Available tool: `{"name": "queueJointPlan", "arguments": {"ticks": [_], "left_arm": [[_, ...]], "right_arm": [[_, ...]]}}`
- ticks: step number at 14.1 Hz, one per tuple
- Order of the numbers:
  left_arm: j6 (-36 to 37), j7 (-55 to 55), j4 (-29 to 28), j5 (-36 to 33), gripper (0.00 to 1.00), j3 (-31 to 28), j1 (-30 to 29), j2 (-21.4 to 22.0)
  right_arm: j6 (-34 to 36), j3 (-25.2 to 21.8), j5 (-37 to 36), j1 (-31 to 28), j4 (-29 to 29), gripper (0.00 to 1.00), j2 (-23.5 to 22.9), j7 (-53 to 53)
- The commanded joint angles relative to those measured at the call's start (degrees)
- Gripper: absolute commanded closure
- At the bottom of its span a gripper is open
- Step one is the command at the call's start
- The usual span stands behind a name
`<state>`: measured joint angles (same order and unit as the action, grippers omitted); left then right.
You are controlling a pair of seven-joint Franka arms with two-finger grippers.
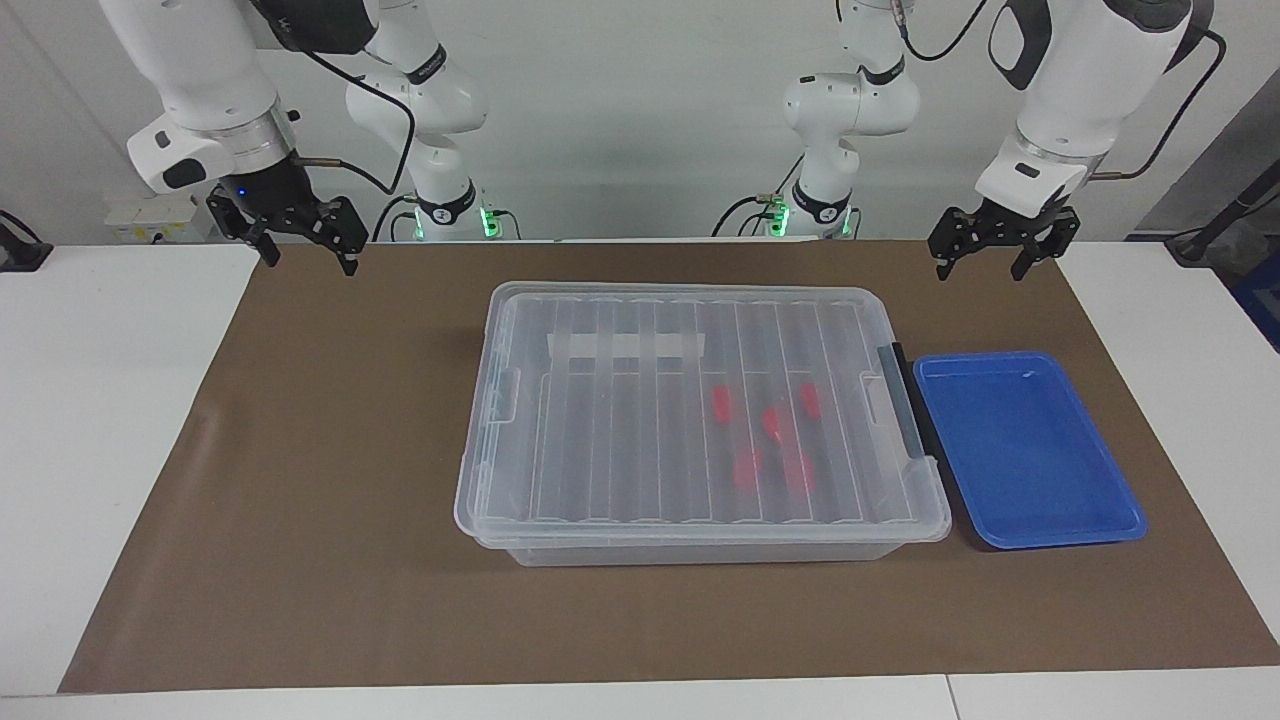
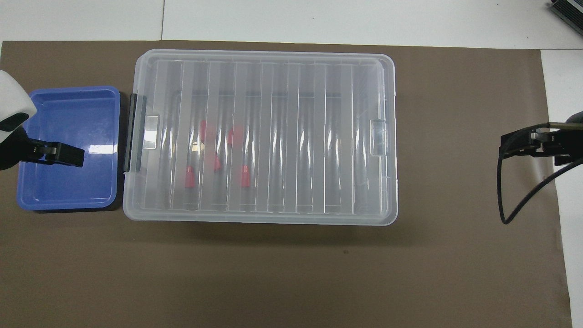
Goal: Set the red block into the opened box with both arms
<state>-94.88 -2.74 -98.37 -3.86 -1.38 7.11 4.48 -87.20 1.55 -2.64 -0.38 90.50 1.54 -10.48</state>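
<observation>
The box (image 1: 690,420) (image 2: 259,136) is a clear bin in the middle of the mat, with its ribbed lid lying shut on top. Several red blocks (image 1: 770,422) (image 2: 215,162) show through the lid, inside the half toward the left arm's end. My left gripper (image 1: 980,270) (image 2: 63,154) hangs open and holds nothing, up in the air over the mat near the blue tray. My right gripper (image 1: 310,262) (image 2: 519,145) is open too and holds nothing, raised over the mat's corner at the right arm's end.
A shallow blue tray (image 1: 1040,540) (image 2: 68,114) lies against the box's black handle (image 1: 905,400) (image 2: 130,132) at the left arm's end. A brown mat (image 1: 330,450) covers the white table. Both arm bases stand along the robots' edge.
</observation>
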Motion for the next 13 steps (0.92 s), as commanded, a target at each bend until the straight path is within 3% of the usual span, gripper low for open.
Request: {"name": "queueJointPlan", "arguments": {"ticks": [1, 5, 13], "left_arm": [[-2.59, -0.87, -1.39, 0.6, 0.0, 0.59, -0.69, 1.76], [-2.59, -0.87, -0.69, 0.6, 0.0, 6.2, -7.01, 1.41], [-1.97, -0.25, 4.59, 0.6, 0.0, 6.83, -6.15, -1.06]], "right_arm": [[0.28, -0.32, 0.18, 0.21, 1.7, 0.0, 1.45, -2.18], [2.04, -0.41, -0.34, 0.82, 1.26, 0.0, 1.45, -1.65], [1.86, -1.03, 0.18, 1.44, 0.73, 0.0, 1.36, 2.38]]}}
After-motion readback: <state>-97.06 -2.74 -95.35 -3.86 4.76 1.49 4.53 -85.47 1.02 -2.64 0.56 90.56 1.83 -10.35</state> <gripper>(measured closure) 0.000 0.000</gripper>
